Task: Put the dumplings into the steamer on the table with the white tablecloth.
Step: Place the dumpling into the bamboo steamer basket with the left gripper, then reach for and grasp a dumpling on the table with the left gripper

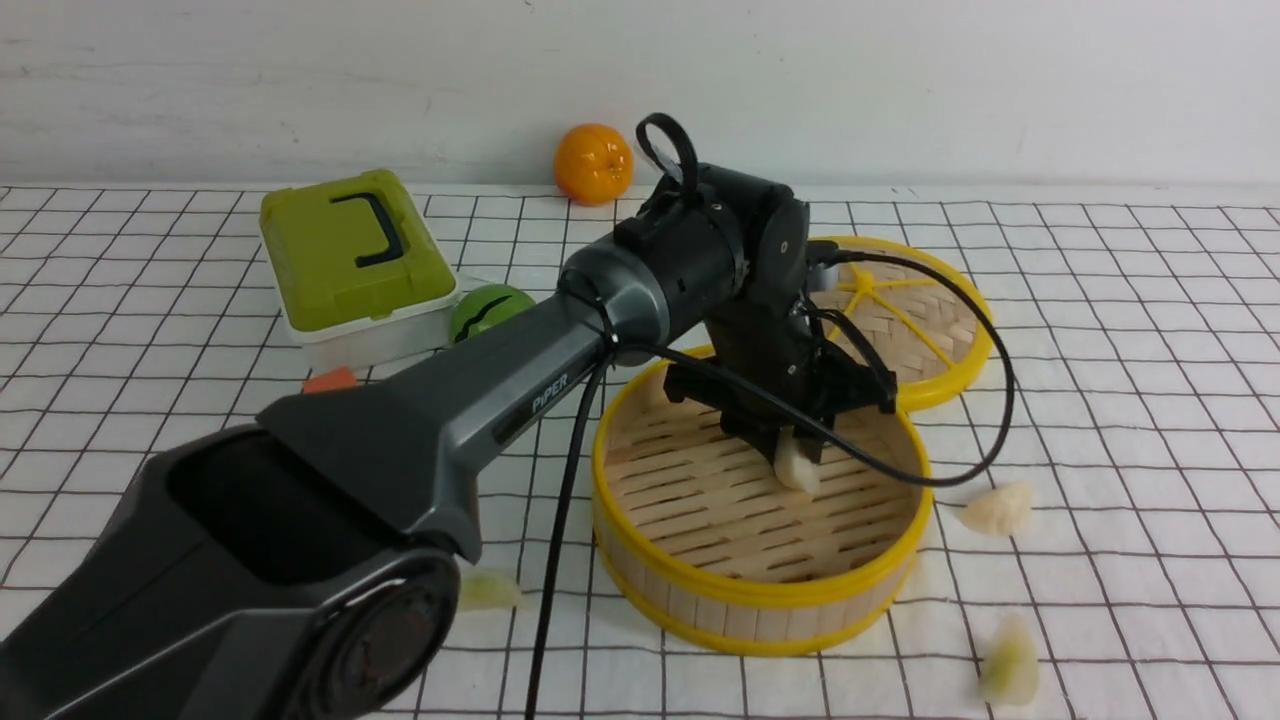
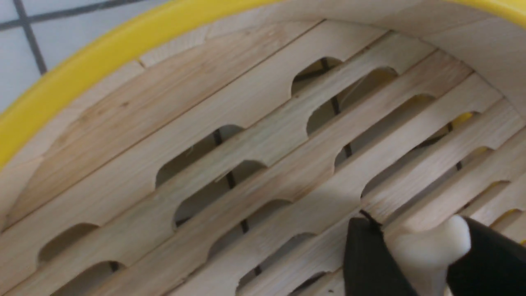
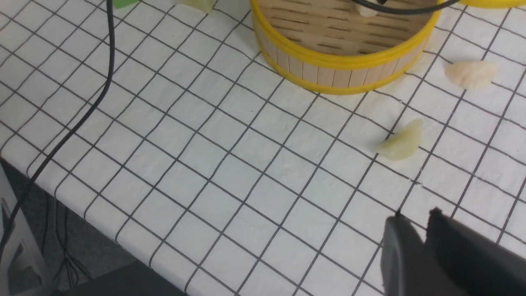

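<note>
L claw (image 1: 788, 446) is gripping a pale dumpling (image 1: 797, 468) btwn its fingertips, ctr of frame, inside the steamer (image 1: 755, 590) rim. R claw (image 3: 416, 222) is out of front view; in R wrist view its tips are standing slightly apart, nothing btwn them. Other dumplings are lying on the white tablecloth (image 1: 1130, 560): cream dumpling (image 1: 998, 510) just beside steamer, right of ctr; greenish dumpling (image 1: 1010, 662) lower right; another greenish one (image 1: 488, 590) lower left, partly hidden by L arm (image 1: 560, 365). Woven lid (image 1: 915, 325) is sitting behind steamer, upper right of ctr. Green-top box (image 1: 350, 255) is sitting upper left, orange (image 1: 594, 165) top ctr. Can't tell if held dumpling is touching steamer floor.
</note>
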